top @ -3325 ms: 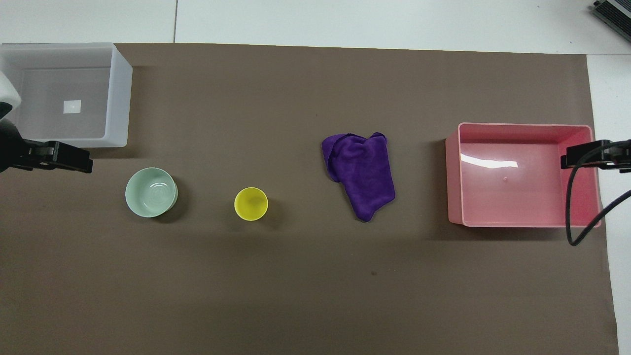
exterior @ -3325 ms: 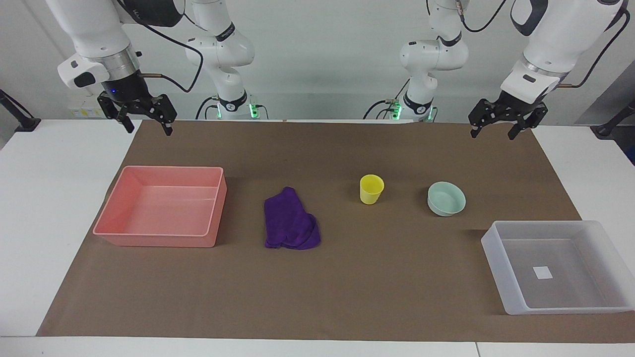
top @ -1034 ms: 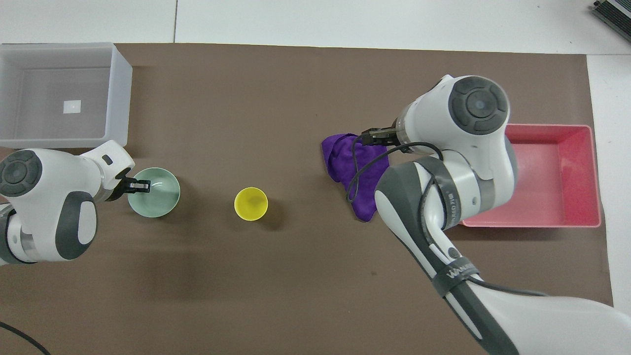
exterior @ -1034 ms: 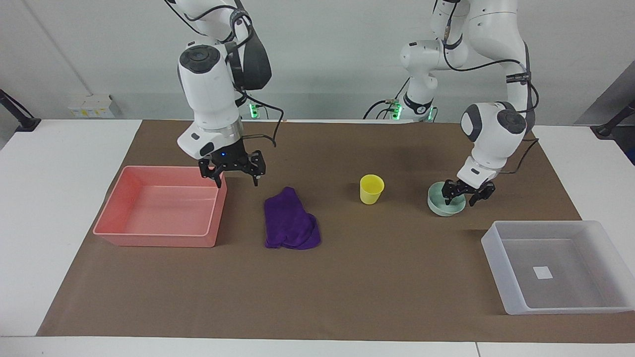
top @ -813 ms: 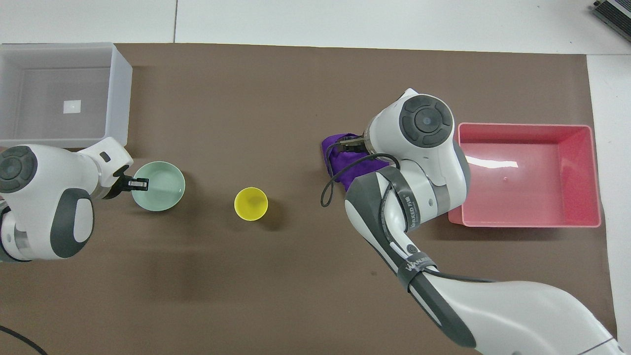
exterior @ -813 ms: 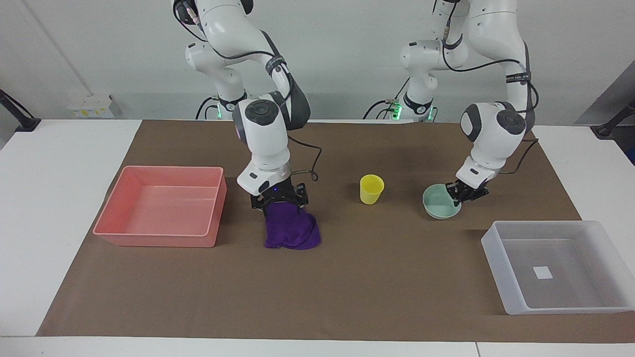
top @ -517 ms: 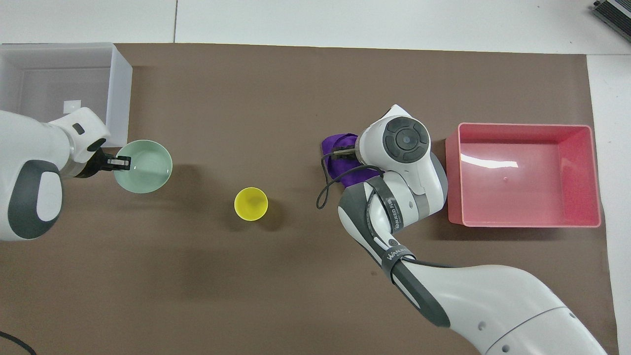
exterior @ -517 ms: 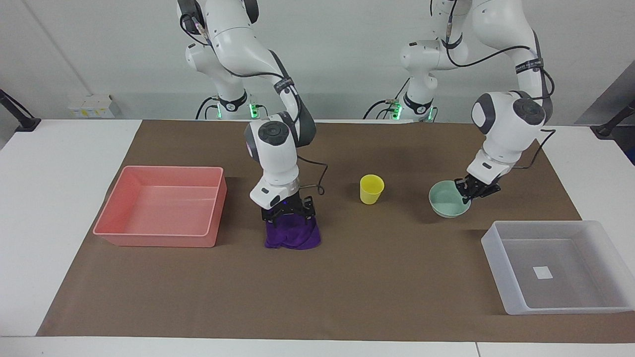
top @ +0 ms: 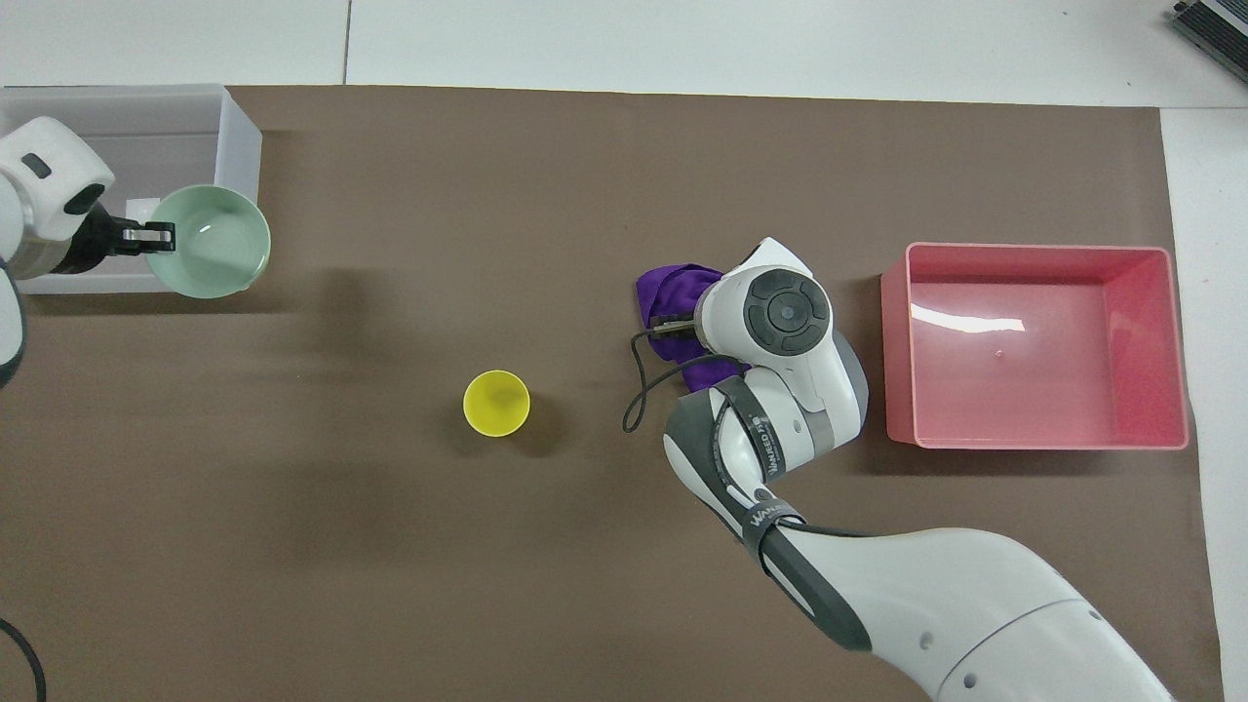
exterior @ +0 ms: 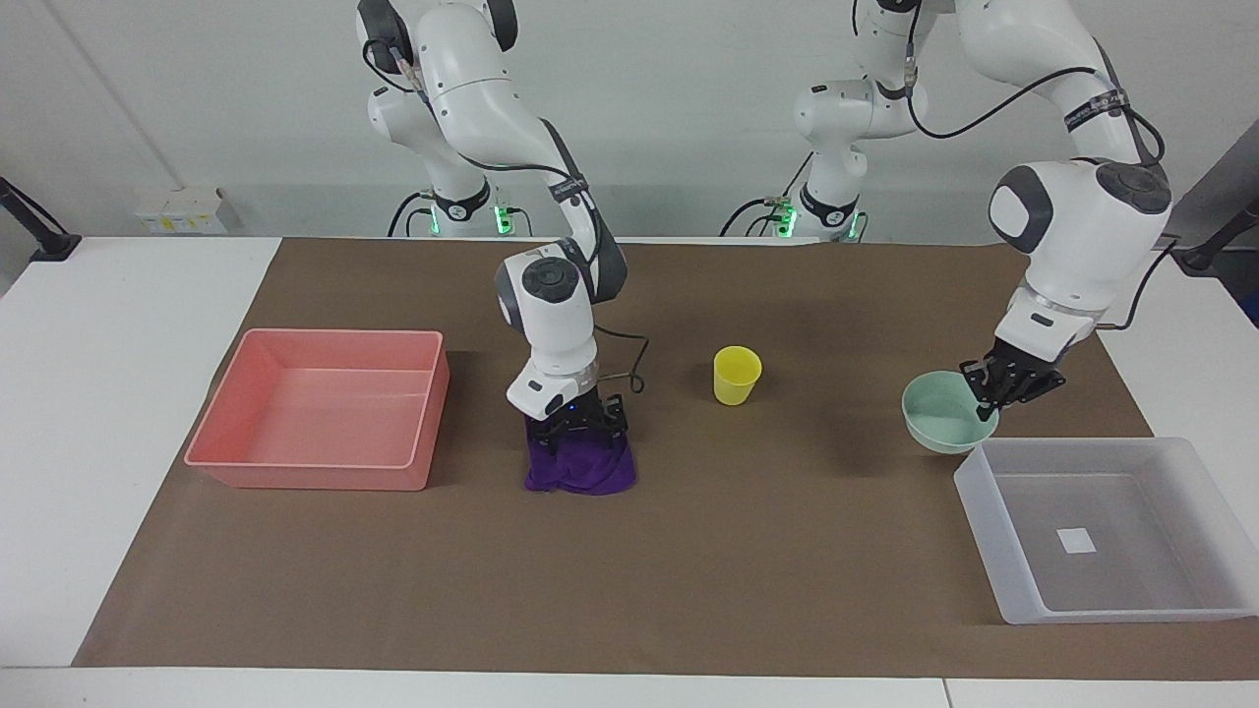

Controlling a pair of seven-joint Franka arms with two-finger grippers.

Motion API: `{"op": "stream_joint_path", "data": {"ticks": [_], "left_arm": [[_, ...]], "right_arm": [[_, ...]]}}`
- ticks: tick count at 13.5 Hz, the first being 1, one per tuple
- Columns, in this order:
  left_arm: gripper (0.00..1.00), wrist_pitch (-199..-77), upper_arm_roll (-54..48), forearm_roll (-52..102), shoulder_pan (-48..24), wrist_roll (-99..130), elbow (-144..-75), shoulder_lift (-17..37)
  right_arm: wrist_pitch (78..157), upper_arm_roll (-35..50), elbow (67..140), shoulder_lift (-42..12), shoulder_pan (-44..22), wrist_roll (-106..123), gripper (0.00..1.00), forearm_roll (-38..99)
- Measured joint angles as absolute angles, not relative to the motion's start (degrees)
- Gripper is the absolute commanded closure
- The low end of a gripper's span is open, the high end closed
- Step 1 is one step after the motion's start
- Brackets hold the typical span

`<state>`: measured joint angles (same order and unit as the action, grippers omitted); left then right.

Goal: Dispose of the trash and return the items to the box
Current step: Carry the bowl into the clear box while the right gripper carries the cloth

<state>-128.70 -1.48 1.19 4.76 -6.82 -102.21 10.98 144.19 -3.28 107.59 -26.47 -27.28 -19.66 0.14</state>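
Note:
My left gripper is shut on the rim of the pale green bowl and holds it tilted in the air, beside the corner of the translucent box. In the overhead view the bowl overlaps the box wall. My right gripper is pressed down into the purple cloth, its fingers spread and its tips sunk in the folds. The right wrist hides most of the cloth from above. The yellow cup stands upright on the mat between cloth and bowl, touched by nothing.
A pink bin sits toward the right arm's end of the table, beside the cloth. A brown mat covers the table under everything. The box floor carries a small white label.
The left gripper shut on the bowl's rim, lifted it off the mat and carried it to the box's corner. The right gripper swung from the pink bin down onto the cloth.

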Motion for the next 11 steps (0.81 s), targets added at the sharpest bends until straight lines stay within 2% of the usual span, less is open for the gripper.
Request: {"op": "stream_joint_path", "data": {"ticks": [1, 7, 9, 11], "left_arm": [[1.0, -128.7, -1.44, 1.17, 5.97, -6.88, -99.05, 12.96], [1.0, -131.18, -1.54, 0.97, 13.15, -12.26, -80.02, 31.3], [1.0, -133.01, -1.58, 0.97, 14.5, -13.91, -76.81, 35.88], [1.0, -135.1, -1.61, 0.96, 15.37, -14.61, -75.99, 38.2]], "right_arm": [[143.98, -3.54, 107.66, -26.28, -27.25, -19.66, 1.0, 0.12], [140.08, -3.85, 107.59, -24.51, -27.13, -23.77, 1.0, 0.12], [137.9, -4.32, 107.34, -22.79, -26.76, -24.24, 1.0, 0.12], [135.39, -4.55, 107.1, -19.71, -25.4, -24.57, 1.0, 0.14]]}}
